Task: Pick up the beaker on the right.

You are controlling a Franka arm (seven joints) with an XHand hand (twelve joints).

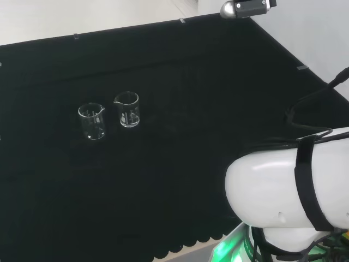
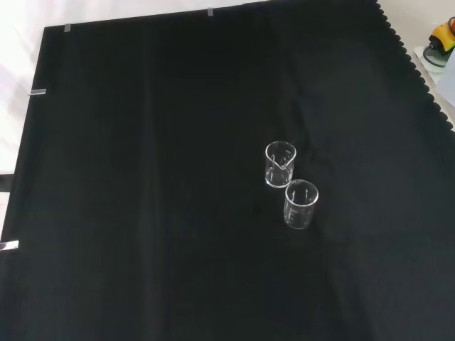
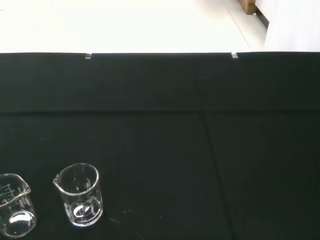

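Two small, clear, empty glass beakers stand upright and close together on the black cloth. In the head view one beaker (image 1: 92, 121) is at the left and the other beaker (image 1: 127, 110) is just to its right and slightly farther back. In the front view they stand right of centre, one beaker (image 2: 280, 164) higher and the other beaker (image 2: 301, 204) lower and a little to the right. The wrist view shows both from some way off, a beaker (image 3: 79, 194) with a spout and a second beaker (image 3: 16, 212) beside it, partly cut off by the picture's edge. Nothing touches either one.
The arm's white links (image 1: 289, 191) stand at the head view's lower right, well apart from the beakers. Black cloth (image 2: 142, 177) spreads widely around them, with a scalloped edge (image 2: 419, 64) and small clips (image 2: 38, 92) at its borders. A yellow and green object (image 2: 441, 41) sits beyond the cloth.
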